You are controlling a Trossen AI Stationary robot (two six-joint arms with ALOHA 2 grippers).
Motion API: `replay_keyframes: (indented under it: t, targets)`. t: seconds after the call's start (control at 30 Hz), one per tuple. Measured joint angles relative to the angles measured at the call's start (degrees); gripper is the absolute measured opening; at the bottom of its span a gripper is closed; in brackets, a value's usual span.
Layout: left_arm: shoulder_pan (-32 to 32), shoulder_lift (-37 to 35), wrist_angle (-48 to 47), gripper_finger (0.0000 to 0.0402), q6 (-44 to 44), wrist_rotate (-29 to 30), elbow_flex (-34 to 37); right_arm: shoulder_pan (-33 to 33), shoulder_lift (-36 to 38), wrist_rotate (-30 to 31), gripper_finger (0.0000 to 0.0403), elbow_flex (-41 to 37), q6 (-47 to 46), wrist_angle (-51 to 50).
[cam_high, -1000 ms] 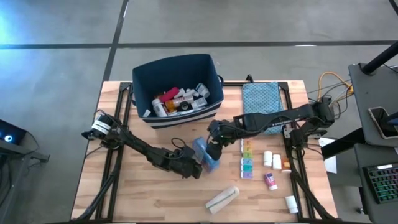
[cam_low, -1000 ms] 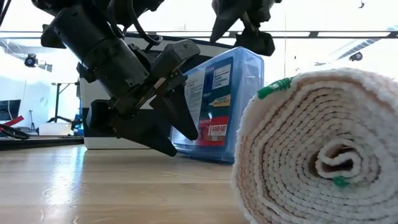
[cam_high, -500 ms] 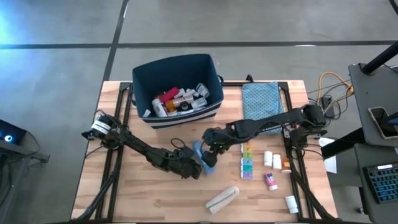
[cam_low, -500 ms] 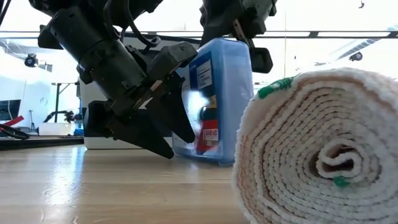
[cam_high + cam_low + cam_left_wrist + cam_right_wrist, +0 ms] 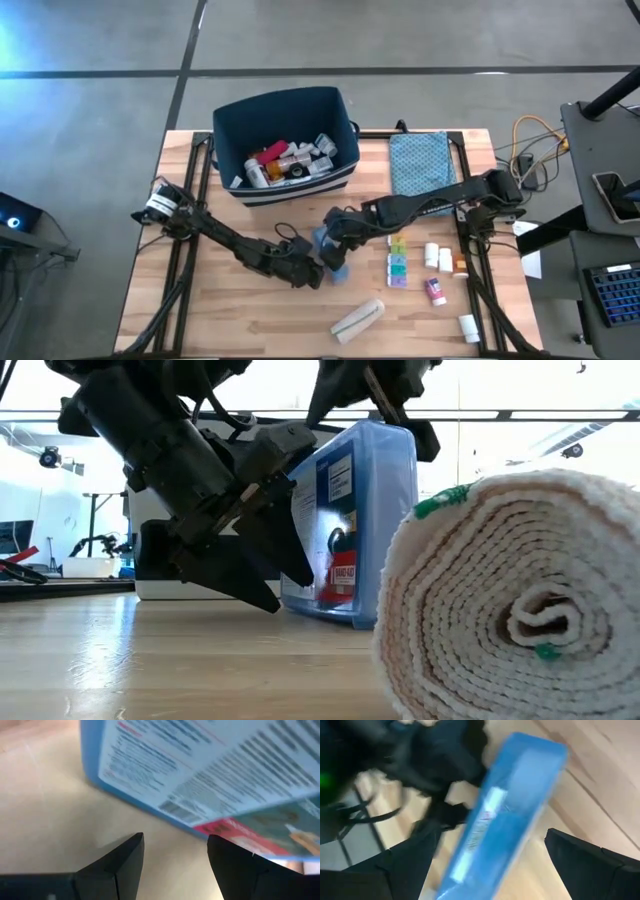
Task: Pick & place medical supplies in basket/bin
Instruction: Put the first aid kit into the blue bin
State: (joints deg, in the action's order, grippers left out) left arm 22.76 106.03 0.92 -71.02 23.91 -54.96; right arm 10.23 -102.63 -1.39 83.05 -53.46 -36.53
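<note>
A blue-red flat box (image 5: 350, 530) stands on its narrow edge, almost upright, on the wooden table in front of the navy basket (image 5: 285, 110), which holds several supplies. My right gripper (image 5: 492, 832) hangs open over the box's top edge (image 5: 520, 775), one finger on each side and clear of it. My left gripper (image 5: 175, 845) is open and low on the table, pointing at the box's printed face (image 5: 215, 765) from the left. A beige bandage roll (image 5: 358, 318) lies near the front edge. My left gripper has one fingertip (image 5: 220, 845) close to the lower edge of the box's printed face (image 5: 235, 827), coming slanting down from the table's left. I cannot tell whether it touches the box.
A rainbow pill organizer (image 5: 397, 258), white bottles (image 5: 432, 254) and small tubes (image 5: 468, 324) lie right of the box. A teal patterned pouch (image 5: 418, 160) lies at the back right. The bandage roll (image 5: 510, 600) fills the low view's right side.
My right gripper has moved toward the near edge and a little left over the box, rolled somewhat, and opened wider. The box has gone from leaning with its printed face showing to standing nearly upright on its edge.
</note>
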Motion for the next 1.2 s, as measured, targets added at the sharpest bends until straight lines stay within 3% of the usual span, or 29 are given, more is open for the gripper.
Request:
replay_keyframes:
  t: [0.3, 0.47, 0.57, 0.67, 0.77, 0.8, 0.93, 1.1, 1.2]
  targets:
    - [3.0, -0.8, -1.6, 0.0198, 0.0, 1.6, 0.0, 0.8, -7.1, -0.7, 0.0363, 0.0, -0.5, 0.6]
    - [5.6, -3.9, -10.4, 0.0198, -0.7, 2.9, -0.1, 0.5, -8.0, -0.8, 0.035, 0.0, -0.2, -1.9]
    - [9.0, -7.3, -19.4, 0.0198, -5.8, 6.7, -0.1, 0.0, -6.4, -1.4, 0.0302, -0.1, 1.1, -4.3]
    - [12.2, -11.8, -26.3, 0.0198, -10.5, 11.4, -0.1, -0.6, -3.1, -1.6, 0.0227, 0.0, 2.2, -5.5]
    - [15.1, -17.0, -28.3, 0.0198, -11.8, 16.0, -0.1, -1.1, 0.7, -2.9, 0.0146, 0.1, 3.5, -4.7]
    - [16.0, -18.9, -28.5, 0.0198, -11.7, 17.3, -0.1, -1.1, 2.3, -3.1, 0.0136, 1.0, 3.8, -4.5]
    - [18.3, -26.3, -28.6, 0.0198, -9.6, 21.5, -0.1, -1.6, 9.6, 1.1, 0.0137, 9.2, 7.8, 0.0]
    - [19.5, -33.6, -28.6, 0.0198, -6.3, 26.4, -0.1, -7.0, 14.9, 17.6, 0.0137, 22.4, 14.9, 2.6]
    - [19.6, -35.9, -28.6, 0.0198, -4.9, 30.1, -0.1, -15.8, 13.0, 14.0, 0.0164, 28.3, 15.5, 1.9]
